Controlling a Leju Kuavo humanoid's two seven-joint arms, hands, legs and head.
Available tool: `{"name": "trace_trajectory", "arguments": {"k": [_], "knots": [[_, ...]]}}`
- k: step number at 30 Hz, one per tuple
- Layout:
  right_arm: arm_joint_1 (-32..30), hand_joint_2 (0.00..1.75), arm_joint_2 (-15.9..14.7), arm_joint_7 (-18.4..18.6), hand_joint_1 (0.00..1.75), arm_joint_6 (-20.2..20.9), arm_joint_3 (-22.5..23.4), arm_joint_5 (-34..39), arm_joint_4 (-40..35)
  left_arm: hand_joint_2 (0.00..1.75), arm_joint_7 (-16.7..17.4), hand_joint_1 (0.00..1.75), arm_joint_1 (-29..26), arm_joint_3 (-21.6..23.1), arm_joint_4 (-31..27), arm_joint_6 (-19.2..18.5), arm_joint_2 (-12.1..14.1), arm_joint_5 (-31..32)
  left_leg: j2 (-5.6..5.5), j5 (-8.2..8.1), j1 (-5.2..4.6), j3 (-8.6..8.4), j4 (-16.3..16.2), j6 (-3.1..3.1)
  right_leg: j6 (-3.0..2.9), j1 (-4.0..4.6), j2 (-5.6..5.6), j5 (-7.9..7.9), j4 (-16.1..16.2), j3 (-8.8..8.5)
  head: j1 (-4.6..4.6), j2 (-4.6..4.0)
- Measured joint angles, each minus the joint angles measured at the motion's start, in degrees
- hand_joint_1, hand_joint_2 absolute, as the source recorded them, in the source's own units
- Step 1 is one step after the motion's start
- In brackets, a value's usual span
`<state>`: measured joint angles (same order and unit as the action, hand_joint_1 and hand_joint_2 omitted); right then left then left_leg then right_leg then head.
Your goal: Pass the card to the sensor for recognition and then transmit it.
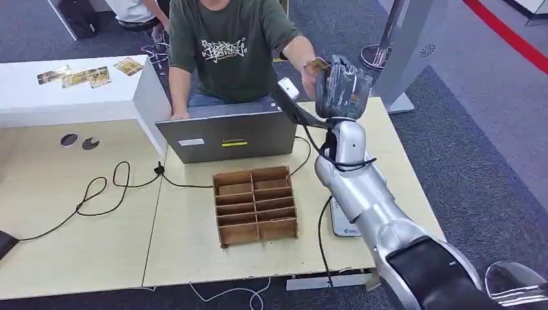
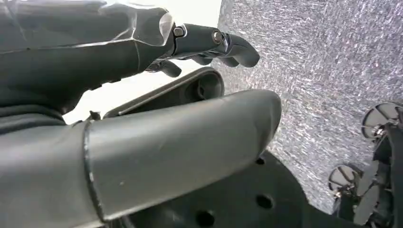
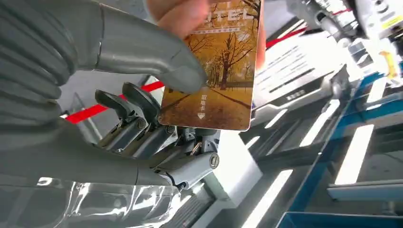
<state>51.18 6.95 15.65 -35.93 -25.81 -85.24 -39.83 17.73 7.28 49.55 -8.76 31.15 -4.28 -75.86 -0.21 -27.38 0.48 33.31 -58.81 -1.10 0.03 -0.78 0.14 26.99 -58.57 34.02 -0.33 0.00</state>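
1. Currently the right hand [image 3: 142, 118] is raised over the far side of the tabletop [image 1: 194, 252]; its thumb presses the card [image 3: 214, 80] against the fingers [image 3: 138, 114].
2. A person's hand [image 3: 190, 16] pinches the card's opposite end.
3. Card looks thin, stiff, light and glossy; judged slippery. Best held flat across the faces, near one short edge.
4. Left hand [image 2: 142, 95] hangs beside the body, fingers loosely curled, holding nothing.

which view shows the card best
The right wrist view: the card is close up, its tree picture and print clear, held by the right hand and a person's fingers. The head view gives a small sliver.
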Motion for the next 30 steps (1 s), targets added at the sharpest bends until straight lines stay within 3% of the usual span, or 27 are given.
{"name": "trace_trajectory", "arguments": {"k": [4,8,30], "knots": [[6.9,1.75,1.42,1.98,1.75,0.61,0.02,-1.03,7.96,0.0,0.48,0.0,0.56,1.16,0.0,0.13,-0.31,0.81,-0.03,0.0,0.0,0.01,0.0,0.0,0.0,0.0,-0.03,0.0,0.01,0.0,0.0,0.02],[9.76,1.75,2.12,2.93,1.75,1.16,0.02,-1.25,11.94,0.0,0.74,0.0,0.97,1.75,0.0,0.3,-0.46,1.0,-0.06,-0.01,0.0,0.04,0.0,0.0,0.01,0.0,-0.05,0.01,0.02,0.0,0.0,0.02],[12.09,1.75,2.88,4.02,1.75,1.73,0.02,-2.23,17.87,0.0,0.92,0.0,1.17,3.1,0.0,0.59,-0.74,1.14,-0.05,-0.02,0.01,0.05,0.0,-0.01,0.01,0.0,-0.04,0.01,0.02,0.02,0.02,0.02]]}}
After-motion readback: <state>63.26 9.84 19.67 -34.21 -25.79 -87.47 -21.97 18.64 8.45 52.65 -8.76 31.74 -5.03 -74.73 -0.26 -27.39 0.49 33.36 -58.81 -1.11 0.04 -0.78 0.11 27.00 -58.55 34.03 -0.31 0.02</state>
